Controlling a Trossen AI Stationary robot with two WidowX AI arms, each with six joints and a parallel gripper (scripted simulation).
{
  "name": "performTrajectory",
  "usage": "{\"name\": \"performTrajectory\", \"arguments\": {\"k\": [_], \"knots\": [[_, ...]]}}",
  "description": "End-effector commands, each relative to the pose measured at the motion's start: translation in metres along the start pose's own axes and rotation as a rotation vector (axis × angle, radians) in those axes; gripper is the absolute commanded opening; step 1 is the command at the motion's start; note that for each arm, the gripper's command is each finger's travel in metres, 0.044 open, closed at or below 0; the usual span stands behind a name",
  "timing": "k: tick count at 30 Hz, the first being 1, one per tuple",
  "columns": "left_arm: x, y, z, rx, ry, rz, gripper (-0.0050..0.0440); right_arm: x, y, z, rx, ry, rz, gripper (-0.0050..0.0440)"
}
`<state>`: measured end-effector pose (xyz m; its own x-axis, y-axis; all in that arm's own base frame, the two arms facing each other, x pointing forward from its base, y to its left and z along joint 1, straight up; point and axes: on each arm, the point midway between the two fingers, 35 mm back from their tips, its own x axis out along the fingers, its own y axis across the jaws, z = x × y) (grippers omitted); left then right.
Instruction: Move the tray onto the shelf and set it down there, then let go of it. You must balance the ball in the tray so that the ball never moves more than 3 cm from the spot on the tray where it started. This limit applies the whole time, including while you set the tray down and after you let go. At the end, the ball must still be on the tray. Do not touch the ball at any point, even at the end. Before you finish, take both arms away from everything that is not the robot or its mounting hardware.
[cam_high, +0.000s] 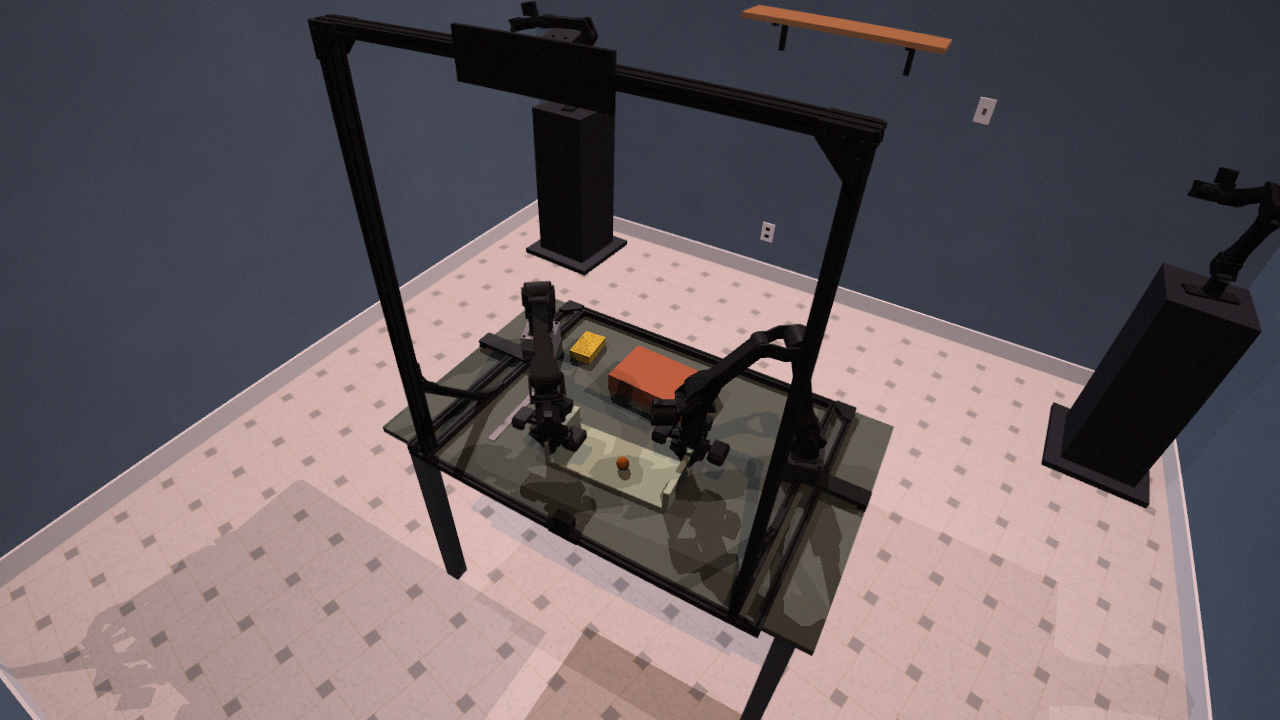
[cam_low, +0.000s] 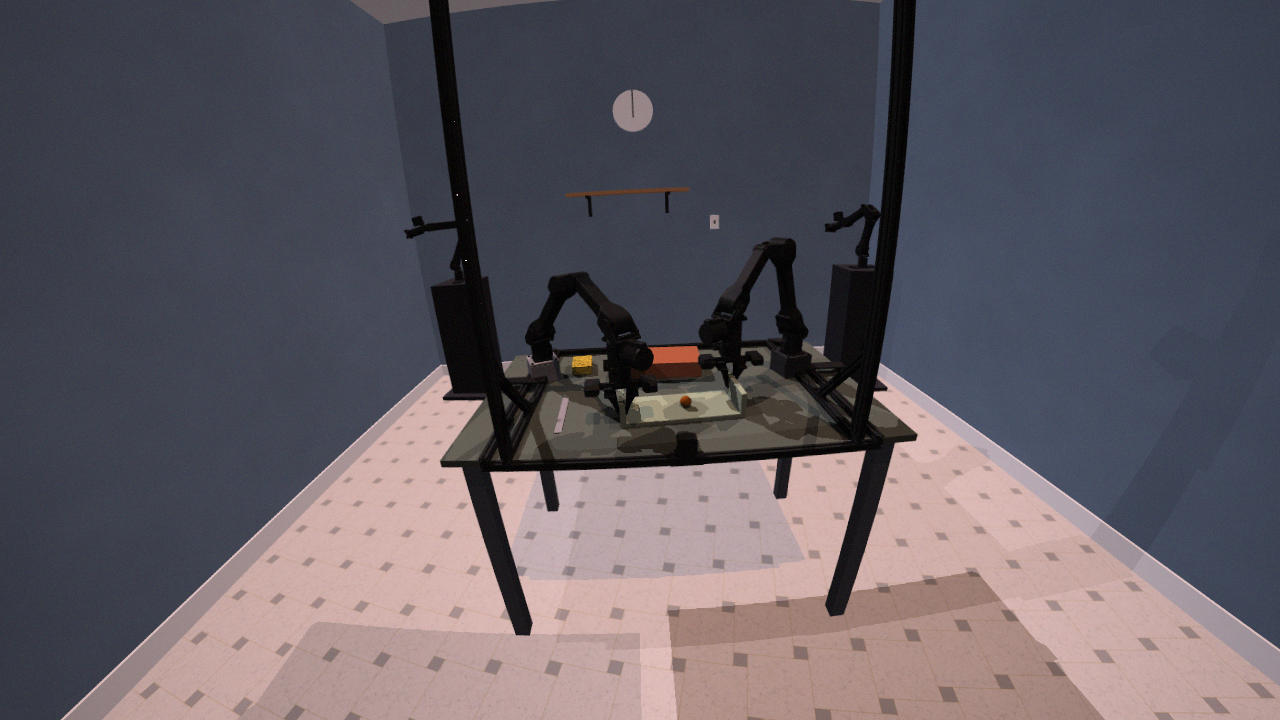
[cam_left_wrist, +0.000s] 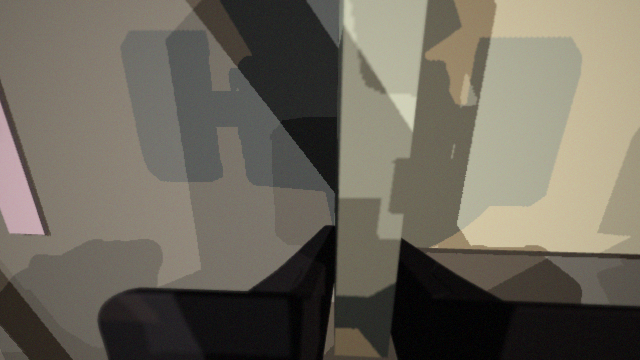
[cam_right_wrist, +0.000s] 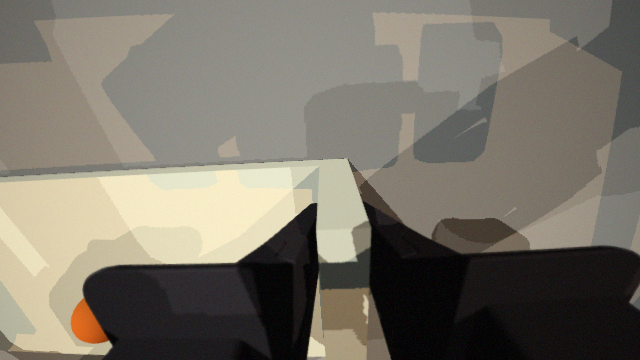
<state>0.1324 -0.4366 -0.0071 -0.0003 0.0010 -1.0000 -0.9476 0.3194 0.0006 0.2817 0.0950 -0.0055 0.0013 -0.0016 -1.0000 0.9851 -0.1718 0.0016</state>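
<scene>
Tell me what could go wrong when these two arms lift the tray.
The left gripper and right gripper are shut on opposite ends of the tray, so an uneven lift would probably tilt it and roll the loose orange ball.

The red-orange block stands behind the tray; carrying it that way too low might bump it.

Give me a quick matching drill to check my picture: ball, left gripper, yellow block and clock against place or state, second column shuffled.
1. Ball
2. Left gripper
3. Yellow block
4. Clock

A. High on a wall
B. Shut on the tray
C. Inside the tray
D. Behind the tray, on the table

Pairs: 1-C, 2-B, 3-D, 4-A
</scene>
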Motion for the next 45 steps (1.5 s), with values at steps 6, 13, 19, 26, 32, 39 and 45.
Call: {"name": "performTrajectory", "arguments": {"k": [6,13,19,26,32,39,45], "knots": [[-0.004,0.000,0.000,0.000,0.001,-0.001,0.0020,-0.004,0.000,0.000,-0.001,0.001,-0.002,0.0020],[-0.004,0.000,0.000,0.000,0.001,-0.001,0.0020,-0.004,0.000,0.000,-0.001,0.001,-0.002,0.0020],[-0.008,0.000,0.000,0.000,0.001,-0.001,0.0020,-0.007,0.000,0.000,-0.001,0.001,-0.002,0.0020],[-0.012,0.000,0.000,-0.001,0.004,0.000,0.0020,-0.011,0.000,0.000,-0.001,0.004,-0.001,0.0020],[-0.012,0.000,0.000,-0.001,0.007,0.001,0.0020,-0.011,0.000,0.000,-0.001,0.008,0.000,0.0020],[-0.017,0.000,0.000,-0.001,0.008,0.001,0.0020,-0.015,0.000,0.000,-0.001,0.008,0.000,0.0020],[-0.017,0.000,0.000,-0.001,0.008,0.001,0.0020,-0.016,0.000,0.000,-0.001,0.008,0.000,0.0020]]}}
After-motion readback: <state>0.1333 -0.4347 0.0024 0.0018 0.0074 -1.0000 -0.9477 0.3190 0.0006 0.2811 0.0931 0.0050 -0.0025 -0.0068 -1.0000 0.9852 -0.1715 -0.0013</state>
